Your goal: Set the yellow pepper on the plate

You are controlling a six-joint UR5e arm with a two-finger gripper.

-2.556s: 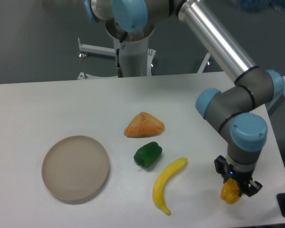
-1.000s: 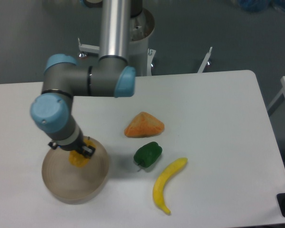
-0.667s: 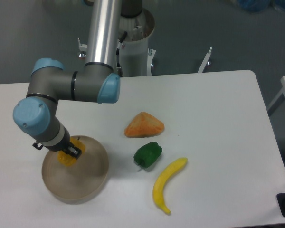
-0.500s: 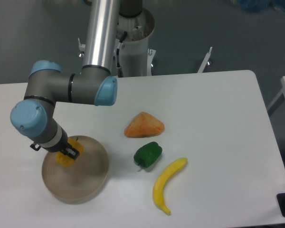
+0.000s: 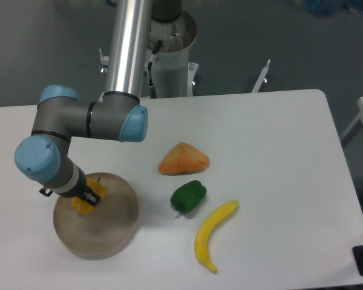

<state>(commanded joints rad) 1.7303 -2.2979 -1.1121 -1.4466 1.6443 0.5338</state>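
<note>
While the two-finger gripper (image 5: 85, 197) grips the small yellow-orange toy pepper (image 5: 86, 200) over the round beige plate's (image 5: 109, 232) left part | contact seemingly unclear | lower gently, then release.

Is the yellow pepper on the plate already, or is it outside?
Over the plate, inside its rim: the yellow pepper sits at the gripper. Whether it rests on the plate or is released, cannot tell.
</note>
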